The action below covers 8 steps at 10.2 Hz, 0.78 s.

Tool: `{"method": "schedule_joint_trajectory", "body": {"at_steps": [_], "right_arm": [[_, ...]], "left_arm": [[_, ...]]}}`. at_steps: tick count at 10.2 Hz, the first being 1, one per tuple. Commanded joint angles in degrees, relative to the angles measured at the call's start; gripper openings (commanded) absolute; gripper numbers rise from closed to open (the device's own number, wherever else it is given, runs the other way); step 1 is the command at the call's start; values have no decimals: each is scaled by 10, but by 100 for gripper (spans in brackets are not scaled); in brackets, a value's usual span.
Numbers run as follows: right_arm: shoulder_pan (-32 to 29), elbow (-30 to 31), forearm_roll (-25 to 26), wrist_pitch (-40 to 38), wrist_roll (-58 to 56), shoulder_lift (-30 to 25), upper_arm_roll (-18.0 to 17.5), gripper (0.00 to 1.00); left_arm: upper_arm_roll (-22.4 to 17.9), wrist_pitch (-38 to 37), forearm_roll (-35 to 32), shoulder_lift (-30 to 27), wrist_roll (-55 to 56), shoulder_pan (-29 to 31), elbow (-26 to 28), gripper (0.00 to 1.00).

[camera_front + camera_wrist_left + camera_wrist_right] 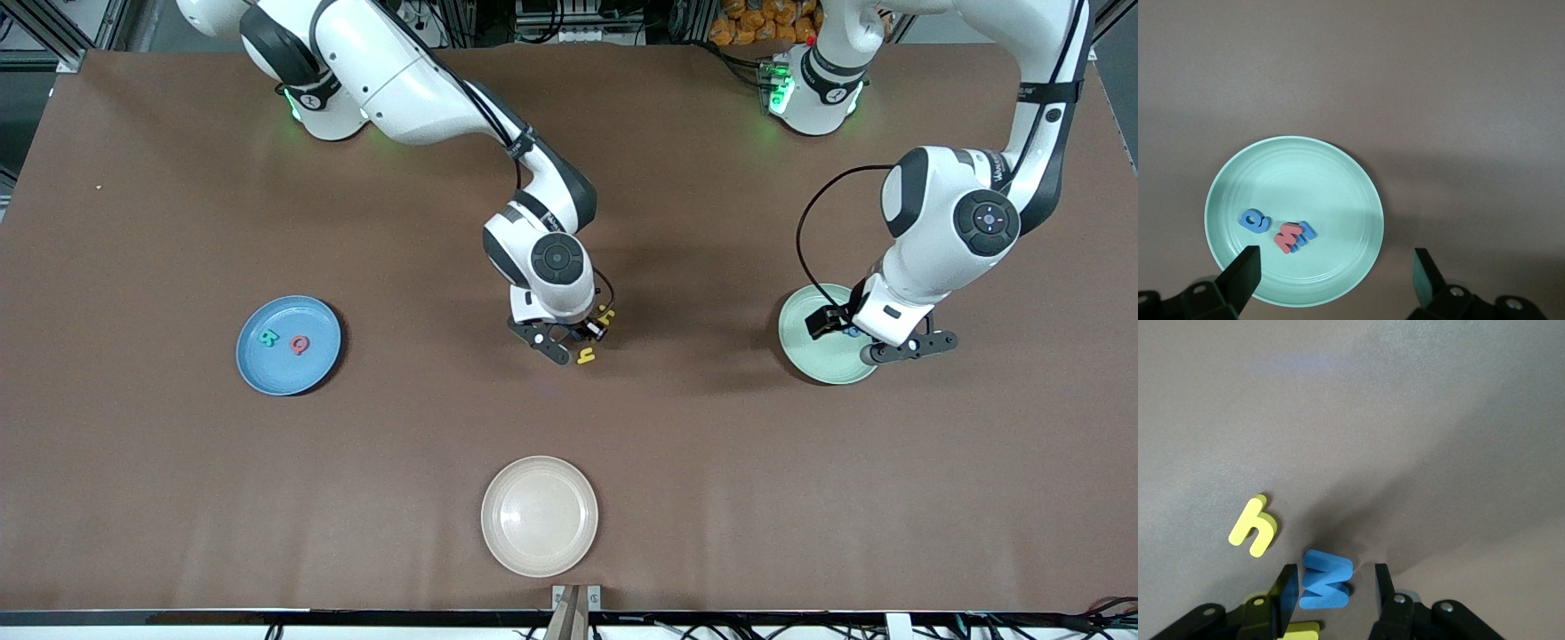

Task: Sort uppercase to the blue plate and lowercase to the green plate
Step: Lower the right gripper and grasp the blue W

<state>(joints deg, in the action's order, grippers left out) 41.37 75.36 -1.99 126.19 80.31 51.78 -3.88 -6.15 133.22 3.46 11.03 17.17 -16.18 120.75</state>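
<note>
Blue W point(1326, 587) lies flat on the table mid-field, between the right gripper's point(1331, 590) fingers; jaws are a narrow gap around it, pads just beside its edges, contact not confirmed. Yellow h point(1253, 526) sits just beside it, and another yellow piece, likely the H point(1297, 631), pokes out under the gripper body, close to one finger point(1286, 590).

To do this well: keep the fingers low enough to catch the thin foam edge, close squarely on the W only, lift straight up so the neighbours aren't dragged. Then carry to the blue plate point(252, 364) toward the right arm's end, where teal R point(268, 337) and red Q point(300, 345) already lie.

Left gripper point(1335, 277) hangs over the green plate point(1338, 173), fingers spread wide, holding nothing, waiting. That plate holds a blue rounded letter point(1254, 220) and red m point(1288, 237) overlapping a second blue letter point(1305, 232). Cream plate point(539, 515) sits nearest the front camera.
</note>
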Motion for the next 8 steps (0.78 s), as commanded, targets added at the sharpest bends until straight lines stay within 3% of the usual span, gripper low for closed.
{"method": "schedule_joint_trajectory", "body": {"at_steps": [1, 5, 7, 8], "right_arm": [[0, -21, 1, 3, 9, 17, -1, 54], [-1, -22, 1, 20, 13, 22, -1, 42], [-1, -22, 1, 22, 13, 23, 0, 30], [1, -22, 3, 21, 13, 23, 0, 17]], "left_arm": [[2, -9, 12, -6, -22, 7, -1, 100], [2, -9, 12, -6, -23, 8, 0, 100], [3, -11, 13, -7, -45, 27, 1, 100], [4, -11, 13, -7, -52, 28, 1, 100]]}}
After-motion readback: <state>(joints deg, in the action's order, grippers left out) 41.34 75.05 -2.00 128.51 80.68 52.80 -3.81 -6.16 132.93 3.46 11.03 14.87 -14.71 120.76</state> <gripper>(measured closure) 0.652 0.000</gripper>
